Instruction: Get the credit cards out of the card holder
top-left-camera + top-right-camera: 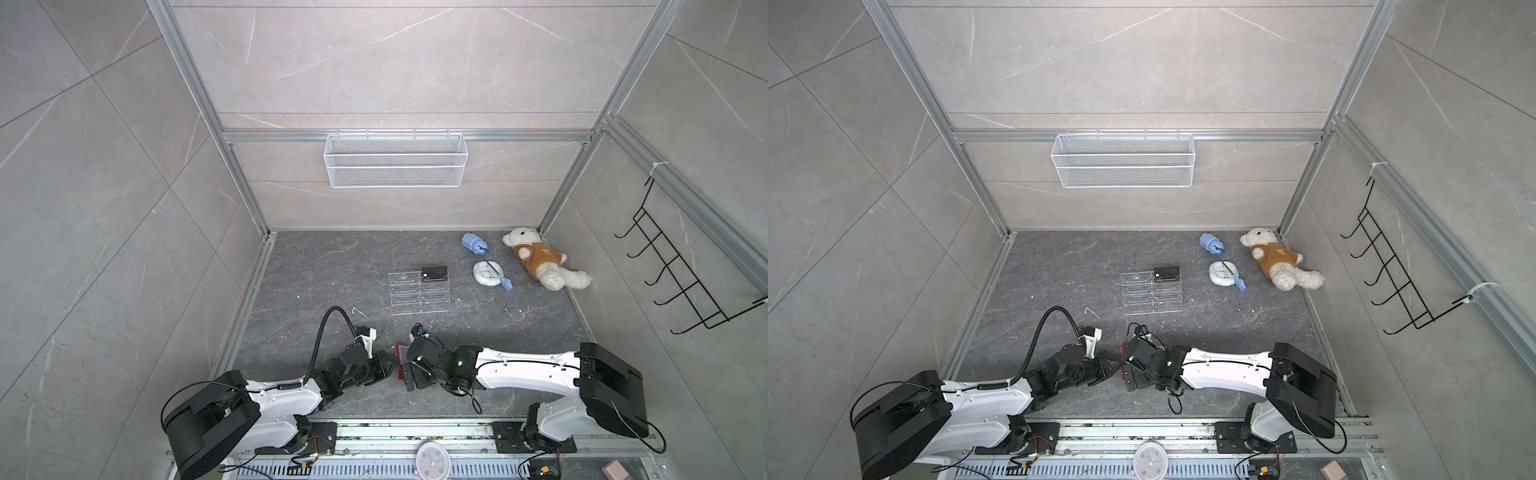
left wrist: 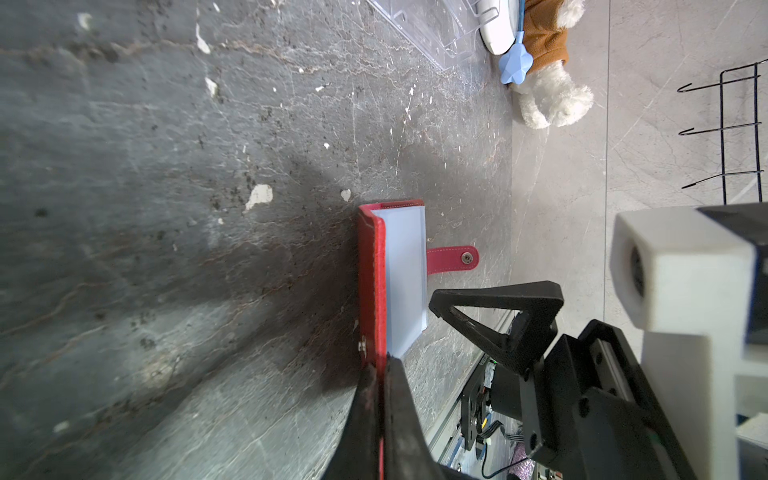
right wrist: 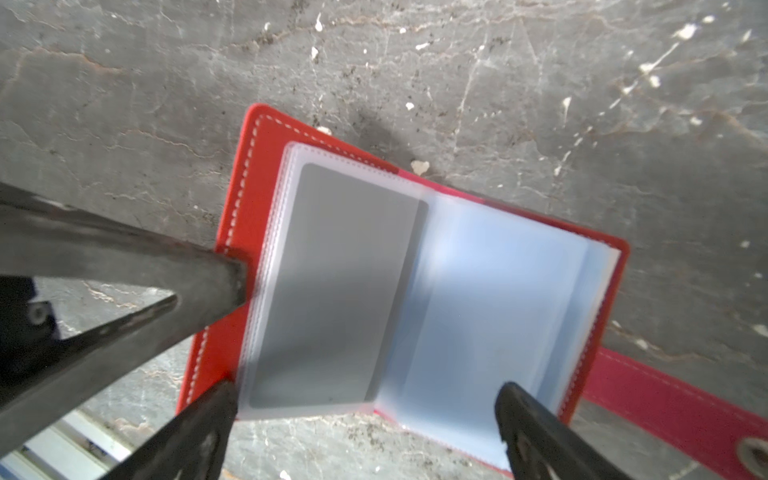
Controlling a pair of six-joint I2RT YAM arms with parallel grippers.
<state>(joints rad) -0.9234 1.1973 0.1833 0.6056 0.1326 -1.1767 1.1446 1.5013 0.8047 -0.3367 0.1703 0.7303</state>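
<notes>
The left gripper [image 2: 381, 368] pinches the red cover edge of the card holder [image 3: 249, 195], which lies open on the table [image 1: 332, 270] between both arms. The right gripper [image 3: 368, 399], jaws spread, hangs over its sleeves. One credit card [image 3: 340, 282] shows grey and blurred through a clear sleeve, with no legible print. The marking on the black card [image 1: 434, 273] in the acrylic stand [image 1: 419, 297] is too small to read.

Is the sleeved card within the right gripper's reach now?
Likely yes: the left gripper holds the card holder open, the right gripper is open above the card; only its sleeve covers it.
</notes>
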